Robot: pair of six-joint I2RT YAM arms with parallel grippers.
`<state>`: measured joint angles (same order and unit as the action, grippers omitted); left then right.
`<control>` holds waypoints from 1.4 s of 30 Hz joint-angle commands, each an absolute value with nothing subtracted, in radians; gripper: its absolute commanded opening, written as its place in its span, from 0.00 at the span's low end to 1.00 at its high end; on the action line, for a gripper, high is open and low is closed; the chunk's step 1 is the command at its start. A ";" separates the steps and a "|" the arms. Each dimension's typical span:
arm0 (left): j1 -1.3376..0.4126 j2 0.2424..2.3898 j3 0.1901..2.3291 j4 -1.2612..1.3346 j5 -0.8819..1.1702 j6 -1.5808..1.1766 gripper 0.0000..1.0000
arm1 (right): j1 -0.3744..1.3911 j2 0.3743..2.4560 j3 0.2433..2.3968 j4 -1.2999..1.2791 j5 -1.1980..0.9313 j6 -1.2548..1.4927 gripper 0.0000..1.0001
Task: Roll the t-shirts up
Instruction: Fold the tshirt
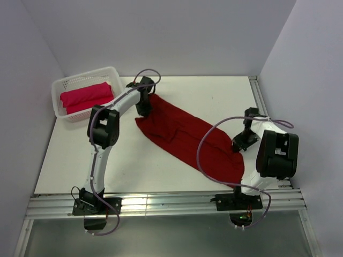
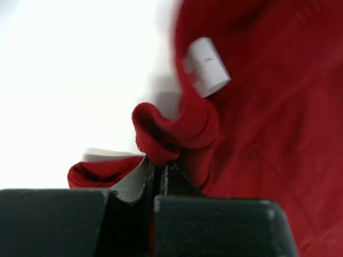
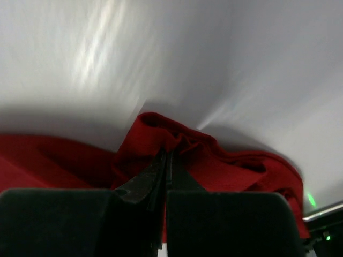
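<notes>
The dark red t-shirt (image 1: 182, 136) lies flat on the white worktop (image 1: 134, 160). It is stretched in a long slant from the far left to the near right. The left pincer (image 2: 159, 170) is at the far left end of it, near the white basket (image 1: 80, 78). Its two fingers are pressed together, with a little bump of the red cloth squeezed between them. A small white tag (image 2: 206, 67) on the shirt sits just past them. The right pincer (image 3: 166, 160) is at the other end, by the right side of the worktop. It is closed tight too, and a wrinkled fold of the same shirt seems caught in its tips, though the picture is blurry there. The brighter pinkish-red t-shirt (image 1: 86, 95) lies bundled inside the basket, and neither pincer touches it.
</notes>
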<state>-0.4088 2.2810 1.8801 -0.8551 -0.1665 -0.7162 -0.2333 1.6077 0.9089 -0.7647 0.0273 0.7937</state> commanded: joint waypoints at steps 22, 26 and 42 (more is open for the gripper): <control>-0.341 2.600 2.425 -0.380 0.101 -0.549 0.48 | 0.686 1.270 0.753 -0.971 -0.215 1.160 0.66; -0.341 2.513 2.416 -0.391 0.144 -0.511 0.84 | 0.620 1.238 0.874 -1.080 -0.120 1.059 0.72; -0.295 2.005 1.903 -0.571 0.063 -0.534 0.95 | 0.213 1.800 1.424 -0.640 -0.215 0.609 0.61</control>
<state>-0.3023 2.0319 2.0552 -0.5083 0.0536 -0.5293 0.2390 1.7069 1.2869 -0.7631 -0.1699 0.7124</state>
